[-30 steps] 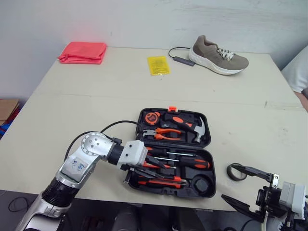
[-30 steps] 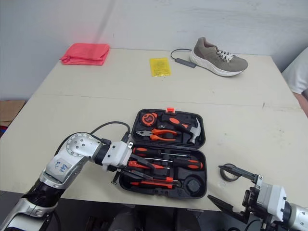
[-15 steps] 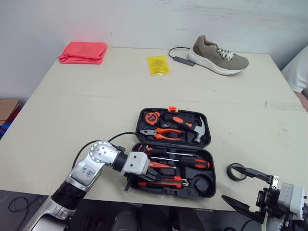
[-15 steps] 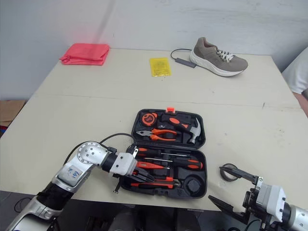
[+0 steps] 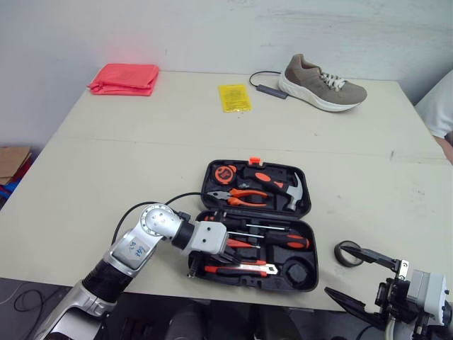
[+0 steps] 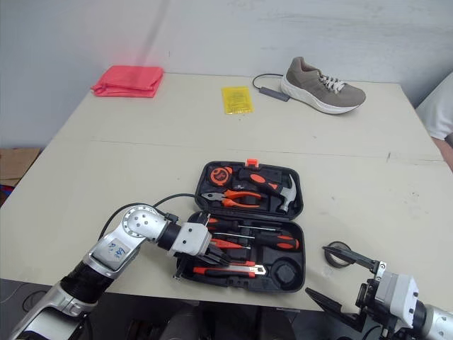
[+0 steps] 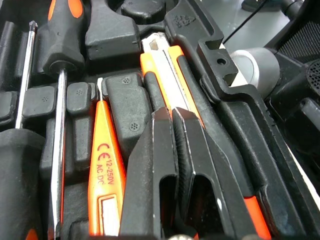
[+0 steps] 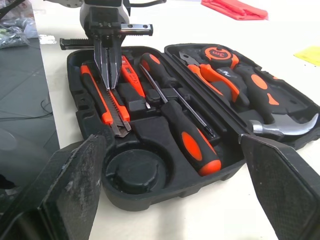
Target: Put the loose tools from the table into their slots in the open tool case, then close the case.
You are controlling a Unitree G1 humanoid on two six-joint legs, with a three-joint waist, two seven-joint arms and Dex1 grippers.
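Tool case of black moulded plastic [image 5: 314, 249], clamshell, lies open near-centre on the matte beige table [image 5: 141, 142]. Orange-and-black handled tools sit in shaped recesses. Left gripper [image 7: 173, 117] is over the near-left half, ribbed fingers pressed together with nothing between, tips at the slim orange-and-steel utility knife [image 7: 165, 65], beside the flat orange voltage tester [image 7: 102, 170]. Black ring-shaped tape roll [image 5: 345, 253] lies loose right of the case. Right gripper [image 5: 343, 270] is beside it, flat fingers spread wide, empty.
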